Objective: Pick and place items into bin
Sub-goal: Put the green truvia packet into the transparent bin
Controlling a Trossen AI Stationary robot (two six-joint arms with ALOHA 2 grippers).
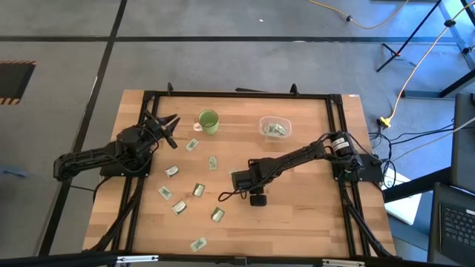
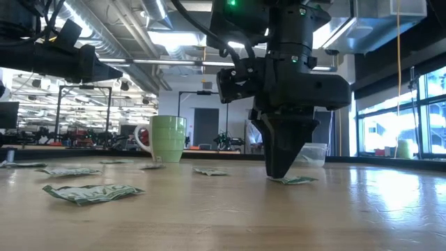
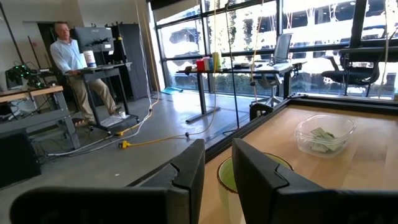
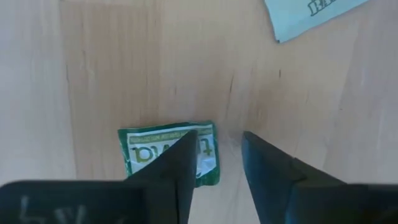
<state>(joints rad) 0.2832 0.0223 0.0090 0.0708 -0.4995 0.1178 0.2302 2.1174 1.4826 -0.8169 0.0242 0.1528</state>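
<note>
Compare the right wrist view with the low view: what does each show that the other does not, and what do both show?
Only the right wrist view shows the printed green face of the packet under the right gripper, whose fingers stand apart. Only the low view shows the green mug and the clear bin. Both show that gripper down at the wooden tabletop.

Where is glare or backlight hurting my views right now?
Low view: bright windows at the right throw a sheen across the table, and the right claw over a packet reads as a dark silhouette. Left wrist view: the windows behind are washed out, yet the clear tub stays readable. Right wrist view: even light, the green packet is clear.
</note>
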